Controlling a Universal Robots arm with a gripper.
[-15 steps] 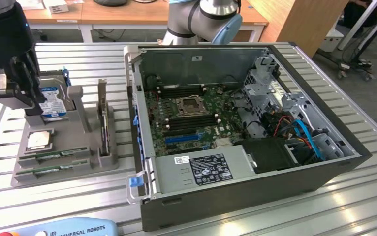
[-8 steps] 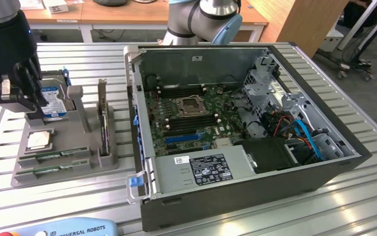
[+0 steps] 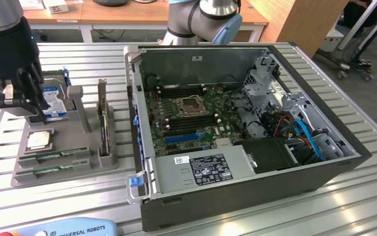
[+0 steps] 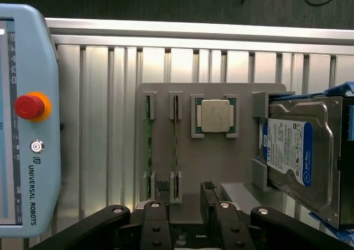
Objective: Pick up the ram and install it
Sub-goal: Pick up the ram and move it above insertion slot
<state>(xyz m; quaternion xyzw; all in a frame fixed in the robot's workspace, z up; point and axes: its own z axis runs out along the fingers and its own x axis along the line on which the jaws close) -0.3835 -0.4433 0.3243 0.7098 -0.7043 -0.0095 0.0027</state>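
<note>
Right now my pincer (image 4: 185,192) hangs with its fingers apart, holding nothing, over one end of the grey holder tray (image 4: 188,164). Two green sticks stand on edge in the tray's slots. The ram (image 4: 176,128) is the one next to the processor chip (image 4: 215,116), in line with the gap between my fingers. Its look-alike stick (image 4: 147,134) sits in the slot nearer the teach pendant (image 4: 27,123). The hard drive (image 4: 293,150) sits in the tray's bracket beyond the chip. From the exterior view I also see the open computer case (image 3: 241,196) just beside the tray, with the motherboard (image 3: 208,130) inside it.
</note>
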